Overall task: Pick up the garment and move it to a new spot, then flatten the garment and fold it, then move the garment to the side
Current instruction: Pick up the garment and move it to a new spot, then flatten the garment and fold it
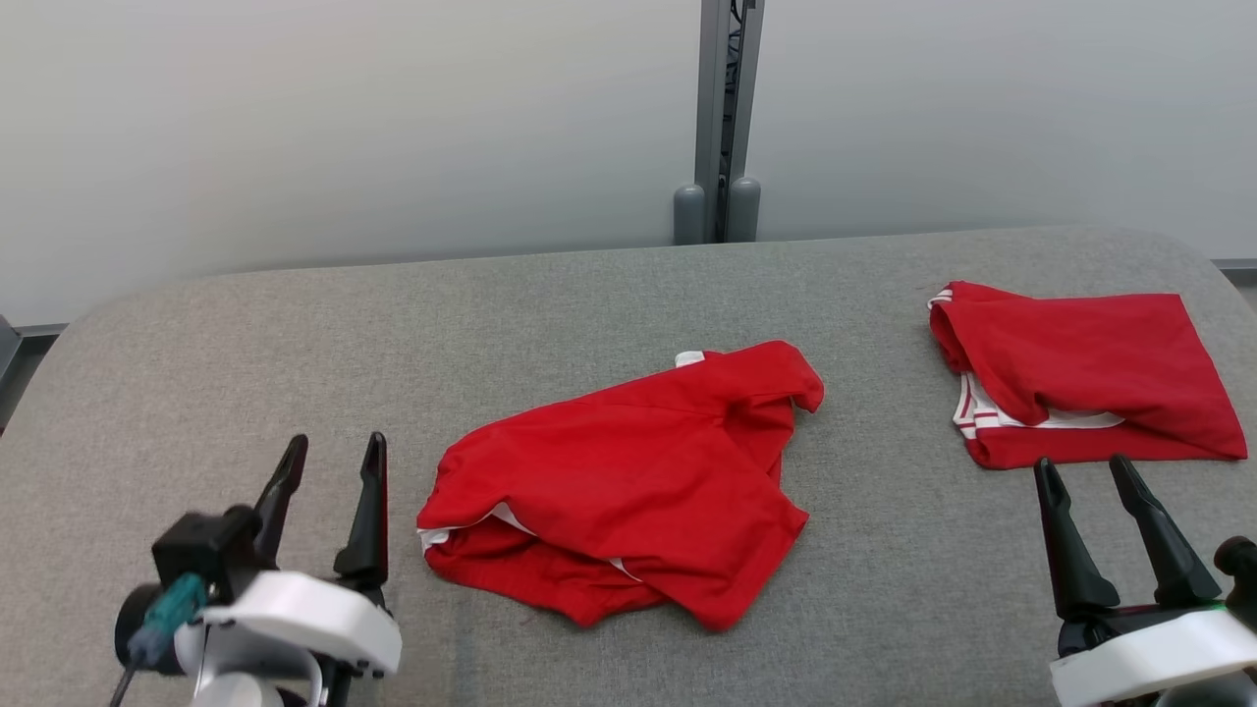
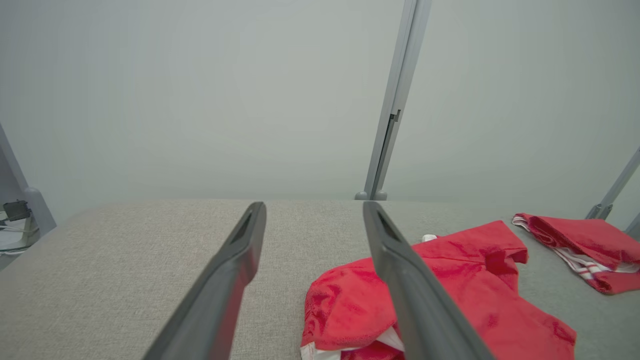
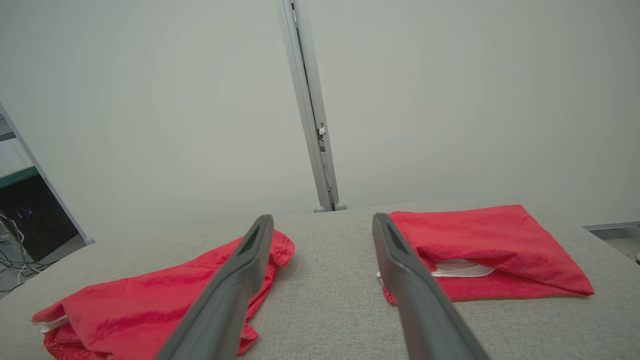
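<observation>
A red garment (image 1: 628, 481) with white trim lies crumpled in the middle of the grey padded table (image 1: 245, 353). My left gripper (image 1: 335, 442) hovers open just left of it, nothing between its fingers. In the left wrist view the same garment (image 2: 465, 280) lies to the right of the open left gripper (image 2: 314, 205), partly behind one finger. My right gripper (image 1: 1081, 462) is open near the table's front right. In the right wrist view the crumpled garment (image 3: 150, 295) lies left of the open right gripper (image 3: 322, 217).
A second red garment (image 1: 1080, 373), folded, with white striped trim, lies at the table's far right, just beyond my right gripper; it shows too as the folded garment (image 3: 485, 250). A grey post (image 1: 727, 118) rises behind the table against a pale wall.
</observation>
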Tool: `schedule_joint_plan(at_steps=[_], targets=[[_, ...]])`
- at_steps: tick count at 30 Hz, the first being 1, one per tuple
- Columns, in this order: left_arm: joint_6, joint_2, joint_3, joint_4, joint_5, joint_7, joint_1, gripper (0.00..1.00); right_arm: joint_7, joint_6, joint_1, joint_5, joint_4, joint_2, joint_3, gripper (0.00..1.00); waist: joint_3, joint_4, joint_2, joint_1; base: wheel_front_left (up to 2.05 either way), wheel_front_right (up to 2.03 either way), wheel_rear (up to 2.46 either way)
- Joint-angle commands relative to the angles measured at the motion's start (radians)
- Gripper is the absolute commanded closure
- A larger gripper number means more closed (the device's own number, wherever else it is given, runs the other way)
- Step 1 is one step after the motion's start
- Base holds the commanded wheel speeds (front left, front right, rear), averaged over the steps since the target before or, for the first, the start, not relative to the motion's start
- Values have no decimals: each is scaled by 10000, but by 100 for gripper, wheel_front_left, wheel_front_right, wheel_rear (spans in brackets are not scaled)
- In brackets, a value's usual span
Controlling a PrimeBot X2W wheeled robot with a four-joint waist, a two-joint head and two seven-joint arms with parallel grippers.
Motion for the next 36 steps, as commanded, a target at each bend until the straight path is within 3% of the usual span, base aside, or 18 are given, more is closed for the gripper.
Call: schedule_joint_plan(at_steps=[1, 7, 24, 32, 36], targets=[[221, 2, 125, -387, 21, -265, 437, 0, -114, 7, 79, -37, -57, 35, -26, 0, -13, -26, -1, 0, 0, 0, 0], [716, -309, 263, -986, -22, -727, 1416, 0, -187, 8, 296, -121, -35, 88, -107, 0, -19, 18, -1, 0, 0, 0, 0], [724, -386, 178, -1085, 181, -998, 1562, 0, 76, 7, 492, -137, -297, 29, -120, 0, -94, 164, -1, 0, 0, 0, 0], [660, -425, 46, -1042, 152, -954, 1402, 0, 395, 8, 522, 165, -265, -85, 848, 0, -61, 625, -1, 0, 0, 0, 0], [634, -447, -11, -998, 120, -898, 1335, 0, 1551, 8, 472, 661, 235, -99, 1838, 0, -55, 1071, -1, 0, 0, 0, 0]])
